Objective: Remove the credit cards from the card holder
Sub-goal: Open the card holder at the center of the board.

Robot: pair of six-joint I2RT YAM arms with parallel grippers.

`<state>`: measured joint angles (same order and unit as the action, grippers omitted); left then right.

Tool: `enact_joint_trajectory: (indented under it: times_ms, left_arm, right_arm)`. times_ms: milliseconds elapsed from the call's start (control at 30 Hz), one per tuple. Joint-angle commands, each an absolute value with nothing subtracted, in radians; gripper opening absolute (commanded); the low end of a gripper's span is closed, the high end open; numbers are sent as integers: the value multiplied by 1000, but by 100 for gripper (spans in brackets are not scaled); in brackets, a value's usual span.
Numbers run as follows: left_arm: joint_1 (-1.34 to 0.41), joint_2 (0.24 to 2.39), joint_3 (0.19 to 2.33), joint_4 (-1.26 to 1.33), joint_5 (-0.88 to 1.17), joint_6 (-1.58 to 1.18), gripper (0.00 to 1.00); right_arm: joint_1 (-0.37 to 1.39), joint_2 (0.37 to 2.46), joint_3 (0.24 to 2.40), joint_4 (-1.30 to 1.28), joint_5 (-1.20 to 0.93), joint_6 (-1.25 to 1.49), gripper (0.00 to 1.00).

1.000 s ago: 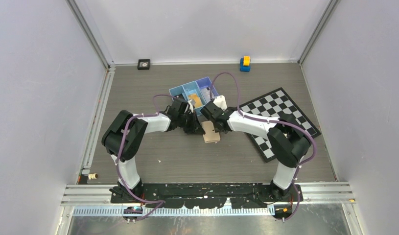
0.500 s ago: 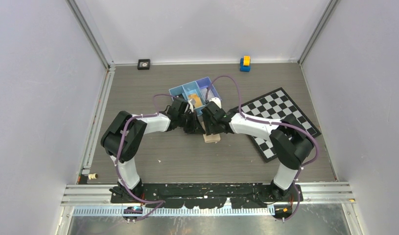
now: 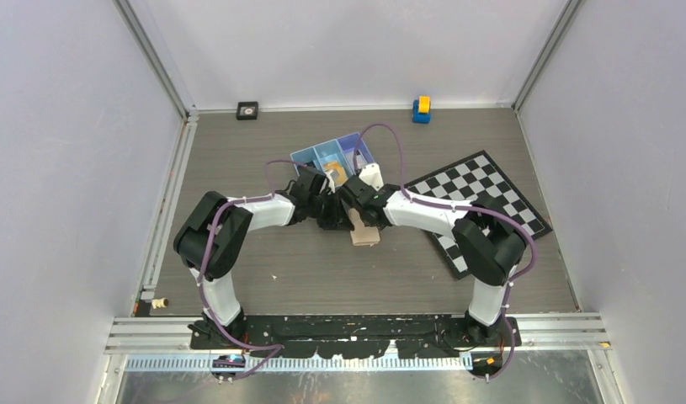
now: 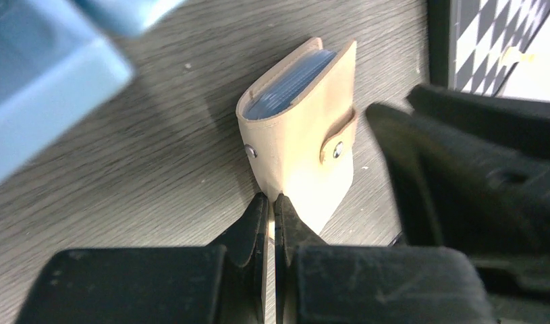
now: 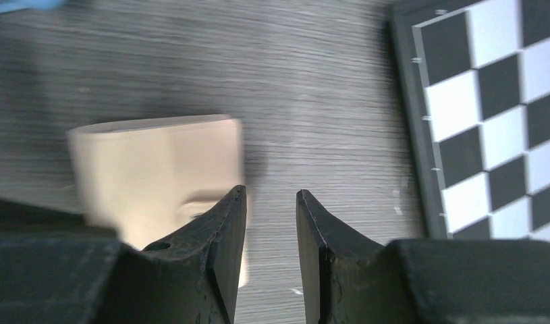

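The tan card holder (image 4: pixel 302 135) lies on the table with its snap tab (image 4: pixel 338 138) fastened; it also shows in the top view (image 3: pixel 364 235) and in the right wrist view (image 5: pixel 150 172). The bluish edges of the credit cards (image 4: pixel 290 82) show inside its far open end. My left gripper (image 4: pixel 272 202) is shut on the holder's near edge; in the top view it (image 3: pixel 332 220) sits at the holder's left. My right gripper (image 5: pixel 270 196) is open and empty, with its left finger (image 5: pixel 221 223) over the holder's right edge. In the top view it (image 3: pixel 360 215) hovers at the holder's far end.
A blue three-compartment tray (image 3: pixel 310 157) stands just behind both grippers, with an orange-tan thing (image 3: pixel 337 172) in it. A chessboard (image 3: pixel 482 198) lies to the right. A yellow-and-blue toy (image 3: pixel 421 108) and a small black square (image 3: pixel 247 109) sit by the back wall.
My right gripper is still about where it was, over the holder's far end. The left gripper and the holder have stayed put.
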<state>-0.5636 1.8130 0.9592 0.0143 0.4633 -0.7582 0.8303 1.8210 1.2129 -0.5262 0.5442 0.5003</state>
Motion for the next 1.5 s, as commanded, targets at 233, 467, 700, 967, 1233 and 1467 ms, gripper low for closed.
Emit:
enact_joint_trajectory:
  times_ms: [233, 467, 700, 967, 1233, 1467]
  left_arm:
    - [-556, 1772, 972, -49, 450, -722, 0]
    - [-557, 1779, 965, -19, 488, -740, 0]
    - [-557, 1772, 968, -32, 477, -736, 0]
    - [-557, 1763, 974, -67, 443, -722, 0]
    - [-557, 1762, 977, -82, 428, -713, 0]
    - [-557, 1766, 983, -93, 418, -706, 0]
  right_arm:
    - [811, 1699, 1158, -521, 602, 484, 46]
    - [811, 1681, 1098, -373, 314, 443, 72]
    - [811, 1797, 1174, -452, 362, 450, 59]
    - [865, 1860, 1259, -635, 705, 483, 43]
    - [871, 1887, 1294, -706, 834, 514, 38]
    - [869, 1848, 1276, -705, 873, 522, 33]
